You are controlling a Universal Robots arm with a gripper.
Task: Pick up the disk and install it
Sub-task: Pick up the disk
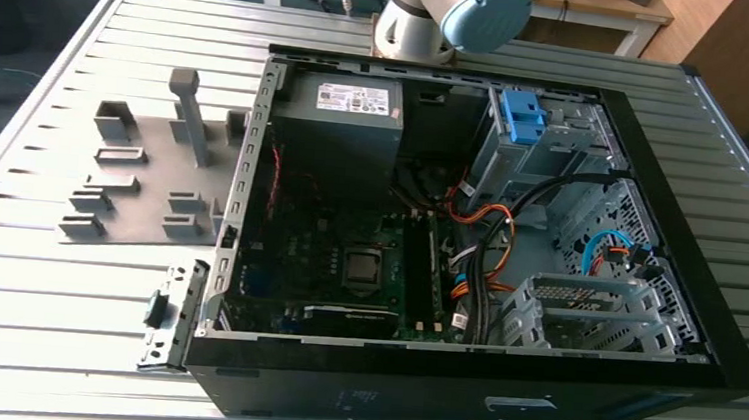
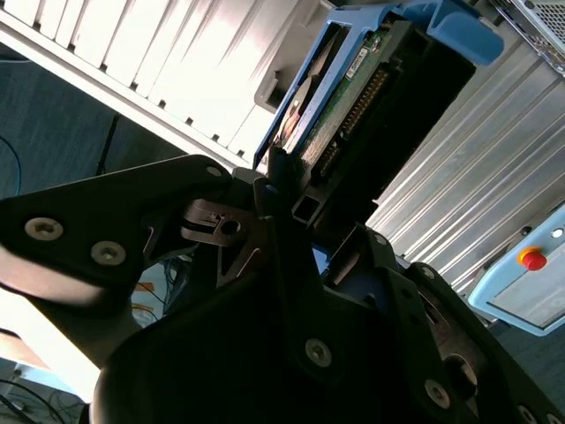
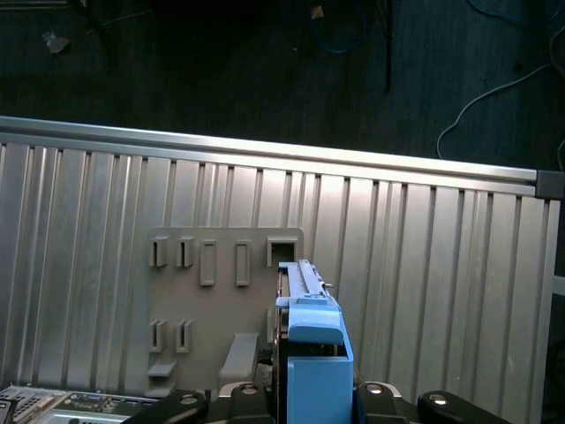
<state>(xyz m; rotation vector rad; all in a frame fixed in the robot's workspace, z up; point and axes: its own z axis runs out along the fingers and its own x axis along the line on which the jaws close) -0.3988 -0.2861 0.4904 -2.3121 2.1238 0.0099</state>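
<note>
One flat, blue-framed silver-grey metal disk (image 2: pixel 349 93) is clamped between the black gripper's (image 2: pixel 300 208) fingers. In the exterior view, one open black computer case (image 1: pixel 467 403) is seen at five o'clock from it.

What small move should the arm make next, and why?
Probably carry the disk toward the cage in the case. The claw holds the disk in the air above the grey rack, apart from the case.
</note>
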